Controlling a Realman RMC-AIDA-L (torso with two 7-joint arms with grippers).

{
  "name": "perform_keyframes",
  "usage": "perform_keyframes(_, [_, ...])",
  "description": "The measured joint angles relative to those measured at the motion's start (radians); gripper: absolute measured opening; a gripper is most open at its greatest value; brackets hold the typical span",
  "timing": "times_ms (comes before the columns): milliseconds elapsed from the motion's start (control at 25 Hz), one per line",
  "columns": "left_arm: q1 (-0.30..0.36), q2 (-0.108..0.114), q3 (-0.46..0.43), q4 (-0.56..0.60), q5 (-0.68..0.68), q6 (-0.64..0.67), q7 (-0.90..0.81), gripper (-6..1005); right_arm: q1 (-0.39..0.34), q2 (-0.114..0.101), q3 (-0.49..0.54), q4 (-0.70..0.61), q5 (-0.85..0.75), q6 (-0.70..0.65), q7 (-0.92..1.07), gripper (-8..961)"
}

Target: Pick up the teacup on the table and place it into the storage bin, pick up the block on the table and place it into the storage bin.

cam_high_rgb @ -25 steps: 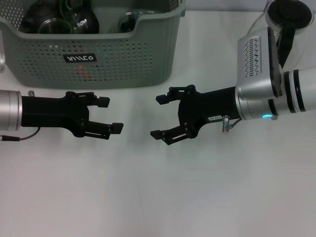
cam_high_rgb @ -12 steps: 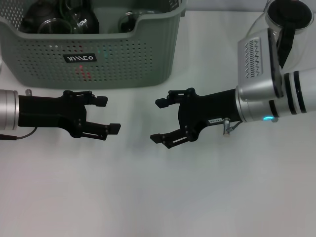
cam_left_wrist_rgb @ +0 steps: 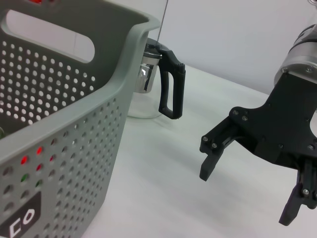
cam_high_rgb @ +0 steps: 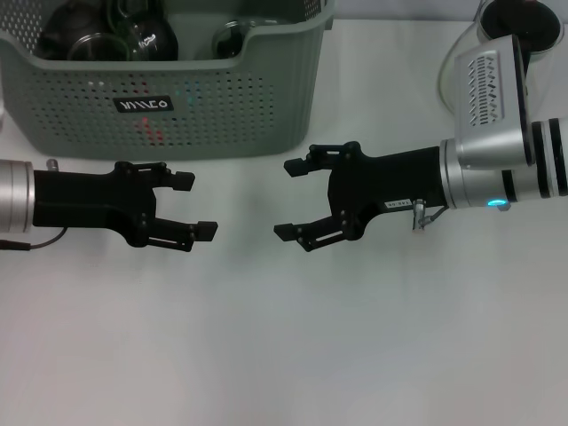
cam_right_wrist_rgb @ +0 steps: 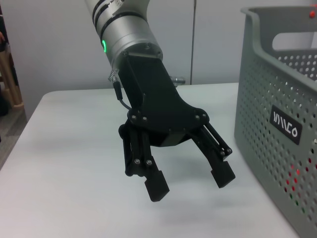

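In the head view, the bin (cam_high_rgb: 169, 80) fills the upper left of the frame on the white table (cam_high_rgb: 284, 337), its black label (cam_high_rgb: 145, 105) facing the camera, with dark glassware (cam_high_rgb: 115, 31) inside it. Below it, at middle left, the left gripper (cam_high_rgb: 190, 206) reaches in from the left edge, fingers spread wide and empty. Facing it at centre, the right gripper (cam_high_rgb: 288, 200) comes from the right edge, fingers also wide apart and holding nothing; the two are near each other but apart. A glass pot with a dark lid (cam_high_rgb: 524, 22) sits at the upper right, behind the right arm. In the left wrist view, the bin's perforated wall (cam_left_wrist_rgb: 64, 129) takes the left half, a black handle (cam_left_wrist_rgb: 171, 87) of a glass pot stands just beyond its corner at top centre, and the right gripper (cam_left_wrist_rgb: 250, 193) hangs open at lower right. In the right wrist view, the left gripper (cam_right_wrist_rgb: 190, 183) hangs at centre, open and empty above the table, with the bin (cam_right_wrist_rgb: 277, 124) at the right edge.
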Motion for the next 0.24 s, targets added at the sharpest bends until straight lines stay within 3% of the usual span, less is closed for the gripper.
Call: perform_keyframes(240, [0.001, 0.000, 0.000, 0.000, 0.000, -0.001, -0.001, 930, 0.000, -0.001, -0.001, -0.001, 0.001, -0.003, 0.008, 940])
